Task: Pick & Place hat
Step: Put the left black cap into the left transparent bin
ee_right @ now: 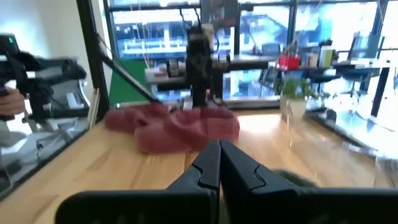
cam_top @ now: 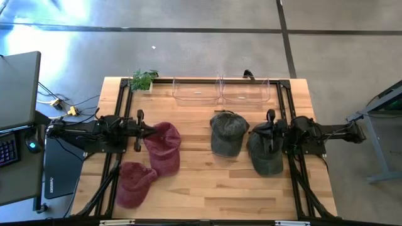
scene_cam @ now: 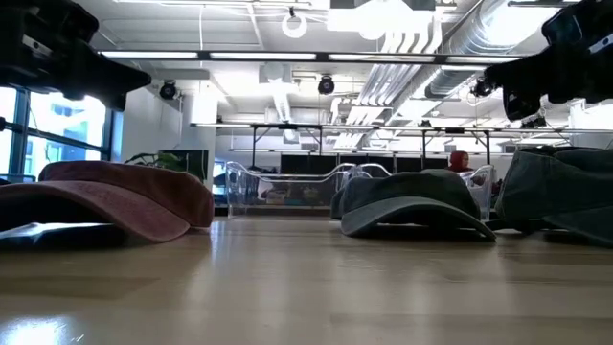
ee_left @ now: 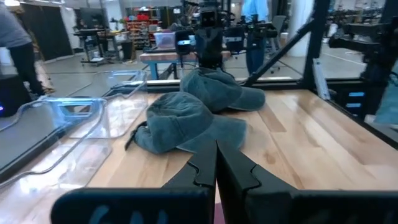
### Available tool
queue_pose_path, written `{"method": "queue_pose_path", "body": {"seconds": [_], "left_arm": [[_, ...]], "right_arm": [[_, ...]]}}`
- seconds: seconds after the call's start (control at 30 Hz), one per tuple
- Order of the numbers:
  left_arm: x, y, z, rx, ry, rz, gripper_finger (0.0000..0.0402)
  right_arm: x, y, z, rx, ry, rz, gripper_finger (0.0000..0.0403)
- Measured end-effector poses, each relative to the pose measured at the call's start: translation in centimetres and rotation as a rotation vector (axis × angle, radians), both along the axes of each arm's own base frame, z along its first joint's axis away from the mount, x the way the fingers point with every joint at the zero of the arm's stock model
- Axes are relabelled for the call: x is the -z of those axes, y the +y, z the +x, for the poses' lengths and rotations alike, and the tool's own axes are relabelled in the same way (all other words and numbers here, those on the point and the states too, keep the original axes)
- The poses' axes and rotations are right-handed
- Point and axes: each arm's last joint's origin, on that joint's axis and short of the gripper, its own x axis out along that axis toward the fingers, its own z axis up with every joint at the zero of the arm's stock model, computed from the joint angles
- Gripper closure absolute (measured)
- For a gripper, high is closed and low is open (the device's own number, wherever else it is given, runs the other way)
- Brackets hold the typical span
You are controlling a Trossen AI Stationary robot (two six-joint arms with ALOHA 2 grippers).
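Note:
Two dark red caps lie on the table's left half: one [cam_top: 163, 145] right of my left gripper [cam_top: 152, 132], one [cam_top: 134, 182] nearer the near edge. Two grey-green caps lie on the right half: one [cam_top: 227, 132] in the middle, one [cam_top: 266, 150] under my right gripper [cam_top: 256, 130]. Both grippers are shut and hover above the caps, touching nothing. In the left wrist view the shut fingers [ee_left: 216, 163] point at the green caps [ee_left: 186, 124]; in the right wrist view the fingers [ee_right: 219, 160] point at the red caps [ee_right: 180, 127].
Two clear plastic bins [cam_top: 196, 90] [cam_top: 246, 90] stand side by side at the table's far edge, with a small green plant [cam_top: 143, 79] left of them. Bare wood [cam_top: 207, 185] lies between the cap pairs and along the near edge. A laptop [cam_top: 16, 88] sits off the table's left.

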Motion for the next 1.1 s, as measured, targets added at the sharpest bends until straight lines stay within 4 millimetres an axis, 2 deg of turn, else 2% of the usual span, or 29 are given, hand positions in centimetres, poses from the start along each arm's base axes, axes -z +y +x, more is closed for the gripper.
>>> {"method": "queue_pose_path", "body": {"seconds": [0.2,0.27,0.33,0.4,0.47,0.63,0.77,0.97,1.1], "left_arm": [[0.0,0.1,0.0,-0.046,-0.001,0.000,0.0401],[-0.1,0.1,0.0,-0.049,-0.002,0.000,0.0401],[0.0,0.1,0.0,-0.049,0.001,-0.010,0.0401],[-0.1,0.1,0.0,-0.049,0.002,-0.028,0.0401],[0.0,0.1,0.0,-0.051,0.003,-0.038,0.0401],[0.0,0.2,0.1,-0.086,0.008,-0.044,0.0401],[-0.4,0.3,0.2,-0.112,-0.032,-0.049,0.0401],[-0.7,0.4,0.2,-0.142,-0.058,-0.055,0.0401],[-0.6,0.4,0.2,-0.145,-0.055,-0.060,0.0401]], "right_arm": [[-2.4,-0.5,-0.5,0.131,-0.266,0.141,0.0402],[-3.1,-0.6,-0.8,0.178,-0.343,0.113,0.0402],[-3.8,-0.5,-1.0,0.142,-0.409,0.056,0.0402],[-4.1,-0.3,-0.9,0.099,-0.436,0.028,0.0402],[-4.0,-0.4,-0.4,0.129,-0.410,0.078,0.0402],[-3.6,-1.0,2.0,0.350,-0.194,0.178,0.0380],[-4.4,-1.5,5.1,0.419,0.042,0.209,0.0342],[-5.8,-3.4,10.1,0.393,0.571,0.300,0.0281],[-6.2,-5.3,13.1,0.335,0.826,0.345,0.0261]]}}
